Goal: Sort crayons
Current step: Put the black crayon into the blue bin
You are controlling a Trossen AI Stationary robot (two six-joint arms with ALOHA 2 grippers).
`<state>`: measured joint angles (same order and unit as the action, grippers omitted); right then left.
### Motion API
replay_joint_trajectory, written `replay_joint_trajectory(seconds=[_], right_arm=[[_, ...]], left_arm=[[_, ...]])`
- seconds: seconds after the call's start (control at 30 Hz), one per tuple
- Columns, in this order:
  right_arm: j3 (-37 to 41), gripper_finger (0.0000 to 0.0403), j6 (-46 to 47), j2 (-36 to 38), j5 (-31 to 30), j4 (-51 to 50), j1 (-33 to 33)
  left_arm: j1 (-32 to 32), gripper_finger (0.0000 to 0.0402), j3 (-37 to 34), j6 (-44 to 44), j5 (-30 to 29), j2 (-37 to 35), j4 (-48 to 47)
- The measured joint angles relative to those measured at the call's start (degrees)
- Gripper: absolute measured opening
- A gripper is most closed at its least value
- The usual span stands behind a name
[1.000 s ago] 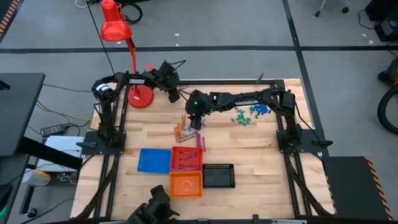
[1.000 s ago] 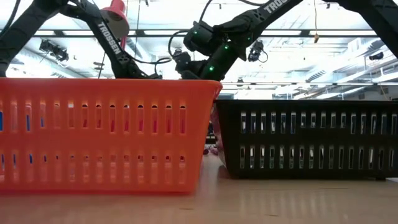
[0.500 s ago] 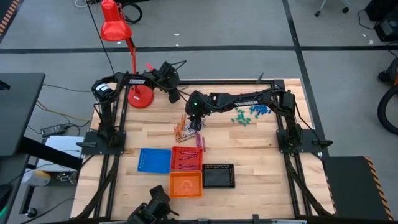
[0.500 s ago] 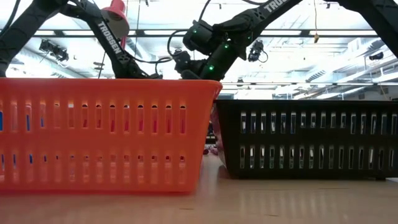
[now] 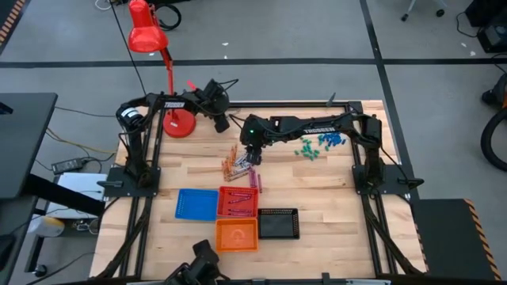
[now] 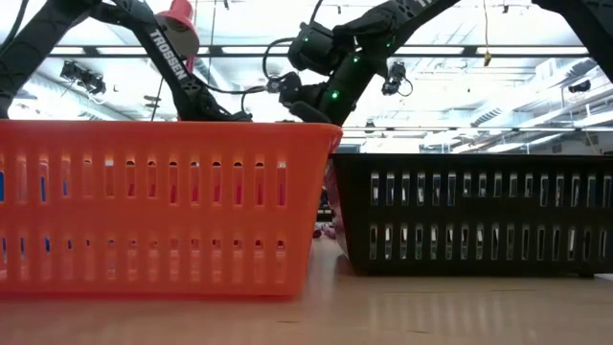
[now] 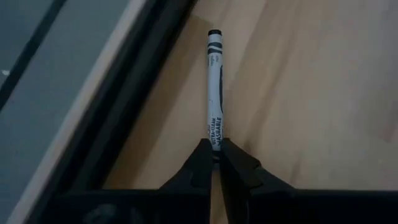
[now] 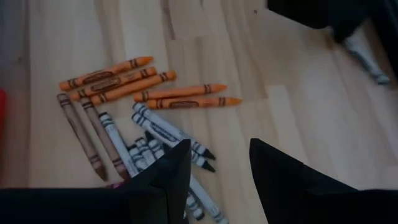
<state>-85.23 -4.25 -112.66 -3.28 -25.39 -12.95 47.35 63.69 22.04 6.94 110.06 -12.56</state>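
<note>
Crayon caught in the left claw

Crayons point(image 8: 134, 118) lie in a loose pile on the worktop point(image 5: 333, 186), near the back, ready to be sorted into the small trays point(image 5: 237, 234) in front. The left claw point(image 7: 214, 155) is shut tight on one grey crayon point(image 7: 214, 87) by its end, probably to carry it to a tray. That crayon points straight out from the claw, long and level over the wood. The right claw point(image 8: 214, 165) hangs open just above the pile, likely to pick next.
</note>
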Motion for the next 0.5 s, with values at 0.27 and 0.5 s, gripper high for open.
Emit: replay_joint_trajectory(seconds=[0.27,0.5], right_arm=[[0.0,0.0168,0.7,2.3,-2.0,-2.8,0.4],[0.0,0.0168,1.2,3.4,-5.7,-8.5,1.3]], left_arm=[[-1.4,0.0014,-0.2,-0.2,0.7,-7.4,-5.1],[-5.2,0.0007,-0.2,0.1,1.1,-13.7,-13.3]])
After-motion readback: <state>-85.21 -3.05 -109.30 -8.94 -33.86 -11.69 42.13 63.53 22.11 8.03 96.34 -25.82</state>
